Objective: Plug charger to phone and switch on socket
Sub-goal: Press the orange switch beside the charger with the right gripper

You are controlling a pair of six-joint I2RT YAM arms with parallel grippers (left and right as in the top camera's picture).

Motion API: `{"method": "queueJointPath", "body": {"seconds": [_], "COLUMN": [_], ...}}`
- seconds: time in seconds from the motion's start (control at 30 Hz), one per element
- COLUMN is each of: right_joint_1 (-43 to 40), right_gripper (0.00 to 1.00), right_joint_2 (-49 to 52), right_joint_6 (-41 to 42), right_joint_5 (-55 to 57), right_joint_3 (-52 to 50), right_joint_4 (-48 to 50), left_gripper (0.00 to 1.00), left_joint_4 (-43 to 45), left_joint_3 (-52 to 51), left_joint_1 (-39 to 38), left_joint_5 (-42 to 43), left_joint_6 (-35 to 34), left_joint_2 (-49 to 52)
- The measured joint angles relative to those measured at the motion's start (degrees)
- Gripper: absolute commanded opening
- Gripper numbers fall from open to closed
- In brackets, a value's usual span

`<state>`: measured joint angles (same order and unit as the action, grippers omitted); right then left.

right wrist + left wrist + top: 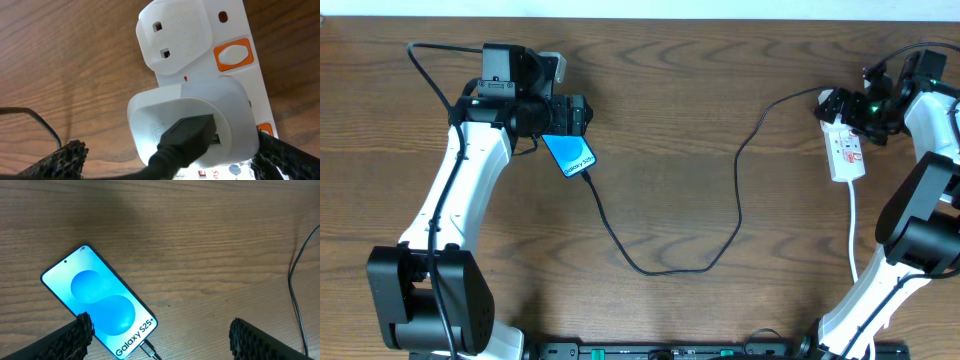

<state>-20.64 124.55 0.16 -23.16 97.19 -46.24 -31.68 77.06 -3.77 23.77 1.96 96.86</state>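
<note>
The phone [571, 152] [100, 300] lies flat at the left, its blue screen up. The charger's plug tip [150, 350] sits in the phone's bottom port. Its thin black cable [650, 268] loops across the table to the socket [847, 150]. My left gripper [572, 118] [160, 340] hovers open over the phone's lower end, holding nothing. In the right wrist view the socket [200, 35] carries a white adapter [200, 107] with a black plug [187, 135] in it, and an orange-rimmed switch [232, 54]. My right gripper [850, 108] [170, 160] is open, straddling the adapter.
The white lead [853, 225] of the socket runs toward the front edge beside the right arm. A stretch of the black cable [297, 295] passes to the right of the left gripper. A second orange-rimmed switch [266, 131] shows by the right finger.
</note>
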Motion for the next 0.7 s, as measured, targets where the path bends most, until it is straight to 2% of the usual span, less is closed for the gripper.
{"method": "queueJointPath", "body": {"seconds": [0.7], "right_joint_1": [1.44], "right_gripper": [0.99], "right_joint_2": [0.0], "right_joint_6": [2.89], "right_joint_5": [3.43], "right_joint_3": [0.26], "right_joint_4": [0.07], "left_gripper": [0.89], "left_joint_4": [0.0], "left_joint_3": [0.0], "left_joint_1": [0.02], "left_joint_5": [0.0], "left_joint_6": [0.0], "left_joint_2": [0.0]}}
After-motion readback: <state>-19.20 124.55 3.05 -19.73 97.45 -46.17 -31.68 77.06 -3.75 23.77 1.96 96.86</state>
